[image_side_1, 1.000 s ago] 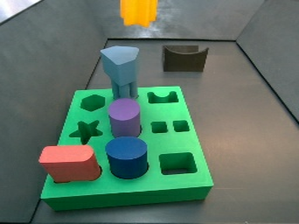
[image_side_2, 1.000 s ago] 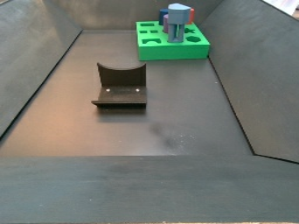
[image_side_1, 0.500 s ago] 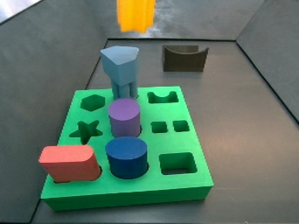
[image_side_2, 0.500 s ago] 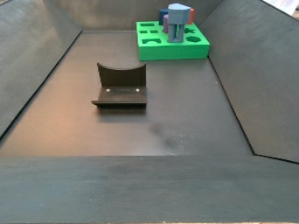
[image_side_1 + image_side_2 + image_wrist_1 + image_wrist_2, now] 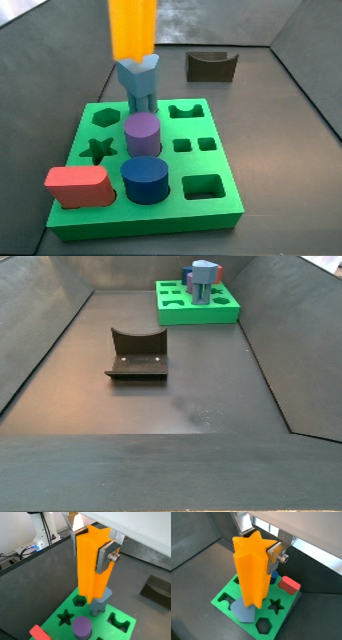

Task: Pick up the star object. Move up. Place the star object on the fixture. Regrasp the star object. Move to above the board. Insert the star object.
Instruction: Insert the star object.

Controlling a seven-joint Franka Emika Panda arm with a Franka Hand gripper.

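Star object (image 5: 91, 559) is what I have clenched in the jaws (image 5: 92, 548): a long orange-yellow prism, upright, gripped near its upper end between the silver finger plates (image 5: 107, 556); in both wrist views it hangs over the board (image 5: 63, 608), its lower end clear of the surface and close to the light-blue pentagon peg (image 5: 246, 610); I cannot tell from these views how far above the holes it sits. In a side view the star object (image 5: 131, 27) shows at the top edge, directly above the pentagon peg (image 5: 136, 80), with the jaws themselves out of that picture. On the board (image 5: 214, 205) I can see the empty star hole (image 5: 96, 150), a hexagon hole (image 5: 106, 116), a purple cylinder (image 5: 143, 133), a dark blue cylinder (image 5: 144, 179) and a red block (image 5: 75, 186) at the near corner; two small square holes (image 5: 195, 145) lie beside the purple cylinder. The fixture (image 5: 210, 66) stands well apart from the board, towards the back wall, with nothing resting in its notch; in a side view the fixture (image 5: 136, 353) sits mid-floor and the board (image 5: 195, 306) lies beyond it.
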